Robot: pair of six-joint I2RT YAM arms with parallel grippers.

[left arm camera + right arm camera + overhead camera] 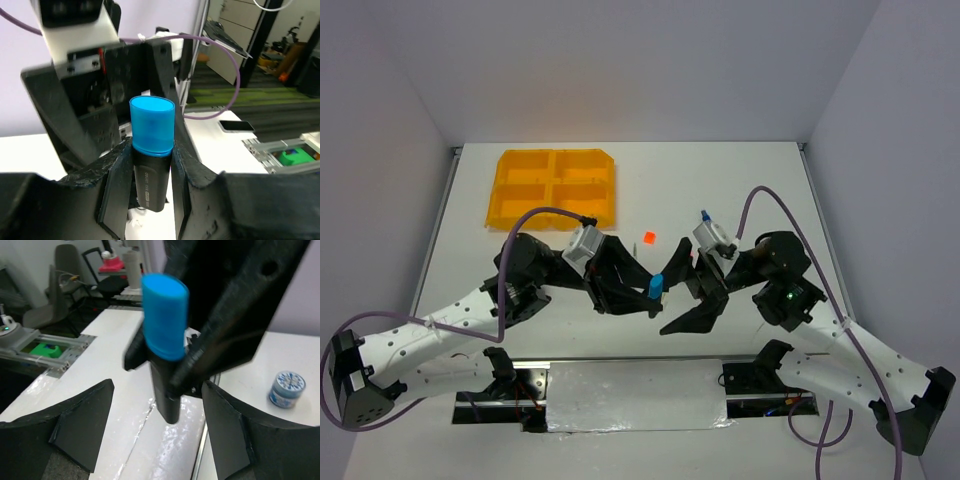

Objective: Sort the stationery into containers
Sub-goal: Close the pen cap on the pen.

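Marker: short black marker with a blue cap (151,150), upright, cap uppermost, clamped in the left gripper (151,197), lifted above the middle of the worktop (740,190) towards its near edge.
Tray: orange-yellow plastic tray with four compartments (552,180), flat by the far-left corner.
Square: tiny orange square (647,238), near the tray's right side.
Roll: round grey-blue roll (287,388), lying on the worktop.

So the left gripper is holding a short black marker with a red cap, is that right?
Not quite: the cap is blue, not red. The left wrist view shows the left gripper holding a short black marker with a blue cap.
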